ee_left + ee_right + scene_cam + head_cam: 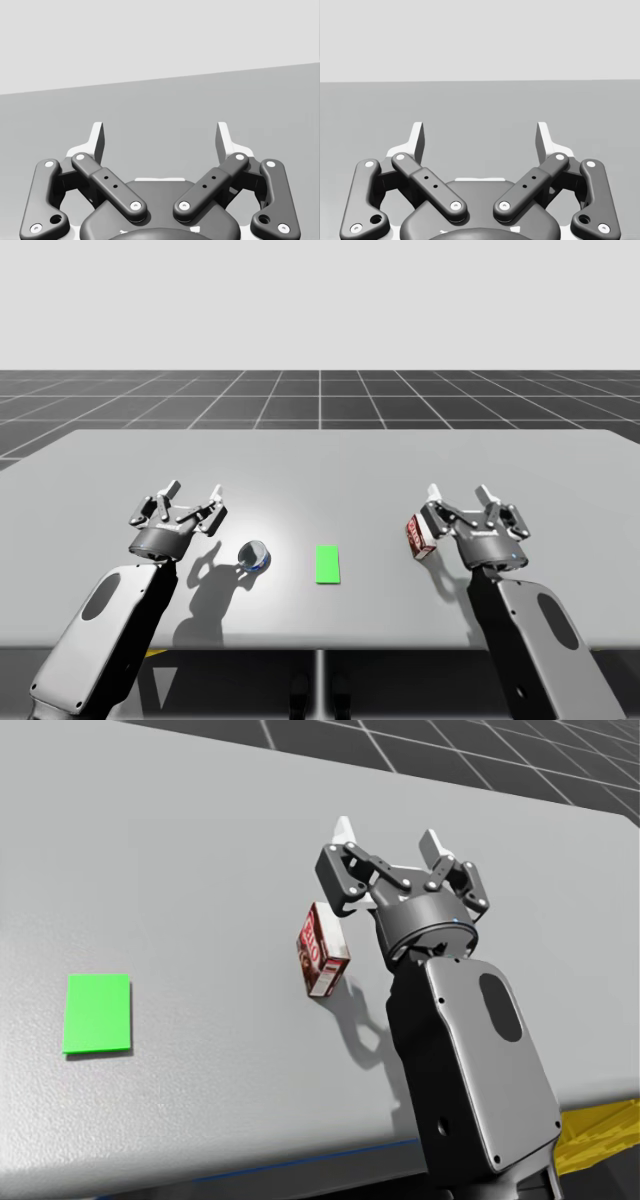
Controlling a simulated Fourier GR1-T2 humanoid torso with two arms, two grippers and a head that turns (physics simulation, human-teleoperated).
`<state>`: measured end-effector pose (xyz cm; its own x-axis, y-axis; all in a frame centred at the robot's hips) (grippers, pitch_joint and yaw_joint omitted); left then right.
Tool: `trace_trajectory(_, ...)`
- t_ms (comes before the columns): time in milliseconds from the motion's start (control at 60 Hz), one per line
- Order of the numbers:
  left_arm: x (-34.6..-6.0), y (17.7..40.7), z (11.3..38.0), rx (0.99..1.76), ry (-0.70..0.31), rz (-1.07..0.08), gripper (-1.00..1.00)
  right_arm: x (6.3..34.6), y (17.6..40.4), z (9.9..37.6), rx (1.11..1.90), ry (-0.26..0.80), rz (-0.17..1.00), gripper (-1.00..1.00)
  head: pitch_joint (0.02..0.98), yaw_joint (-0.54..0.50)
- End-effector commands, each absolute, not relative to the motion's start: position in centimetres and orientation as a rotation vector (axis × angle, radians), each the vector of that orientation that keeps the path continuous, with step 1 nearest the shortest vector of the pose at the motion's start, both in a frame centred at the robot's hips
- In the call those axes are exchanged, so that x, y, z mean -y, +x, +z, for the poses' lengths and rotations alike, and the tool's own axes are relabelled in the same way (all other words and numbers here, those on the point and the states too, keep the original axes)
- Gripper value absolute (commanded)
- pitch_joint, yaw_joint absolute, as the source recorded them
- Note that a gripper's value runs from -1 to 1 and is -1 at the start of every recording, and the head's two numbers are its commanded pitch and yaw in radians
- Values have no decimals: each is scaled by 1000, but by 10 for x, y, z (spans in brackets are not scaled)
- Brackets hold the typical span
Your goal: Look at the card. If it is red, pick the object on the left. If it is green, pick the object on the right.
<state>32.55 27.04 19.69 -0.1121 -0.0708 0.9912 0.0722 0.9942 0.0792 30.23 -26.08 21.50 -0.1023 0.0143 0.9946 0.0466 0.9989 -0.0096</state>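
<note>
High view shows me the green card between a round can and the red box, lying long axis near-to-far well left of my wide-spread right tool; left tool equally wide.

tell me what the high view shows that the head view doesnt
High view's extras: my open left hand and the small shiny round object lying between it and the green card.
In both views: a yellow piece below the table's near edge.
Shared: the green card, the red box, my open right hand next to the box, and the grey table.
</note>
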Motion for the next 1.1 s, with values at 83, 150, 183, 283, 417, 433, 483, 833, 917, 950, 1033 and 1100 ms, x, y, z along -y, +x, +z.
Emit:
trace_trajectory(83, -271, 326, 196, 1673, -5, -116, -1000, 252, 275, 234, 1671, -15, -52, -1000, 861, -397)
trace_trajectory(150, -271, 326, 195, 1672, -6, -117, -1000, 248, 264, 237, 1676, -28, -52, -1000, 865, -395)
trace_trajectory(183, -271, 326, 195, 1672, -7, -117, -1000, 247, 257, 238, 1678, -18, -45, -1000, 866, -394)
trace_trajectory(283, -272, 326, 195, 1672, -7, -117, -1000, 243, 234, 234, 1670, 7, -45, -1000, 866, -387)
trace_trajectory(417, -272, 327, 195, 1673, -7, -119, -1000, 245, 206, 218, 1647, 8, -25, -1000, 865, -381)
trace_trajectory(433, -272, 327, 195, 1673, -7, -120, -1000, 245, 203, 216, 1644, 10, -22, -1000, 864, -380)
trace_trajectory(483, -271, 327, 195, 1672, -7, -122, -1000, 245, 192, 207, 1635, 11, -18, -1000, 861, -381)
trace_trajectory(833, -270, 327, 193, 1669, -4, -126, -1000, 235, 168, 159, 1571, 81, -37, -1000, 855, -385)
trace_trajectory(917, -270, 327, 193, 1668, -4, -127, -1000, 234, 171, 150, 1554, 86, -43, -1000, 853, -386)
trace_trajectory(950, -270, 327, 193, 1668, -3, -126, -1000, 234, 174, 147, 1552, 87, -43, -1000, 853, -386)
trace_trajectory(1033, -270, 328, 193, 1667, -2, -127, -1000, 232, 180, 140, 1539, 96, -38, -1000, 854, -386)
trace_trajectory(1100, -270, 328, 192, 1666, -2, -128, -1000, 231, 187, 134, 1525, 96, -37, -1000, 854, -386)
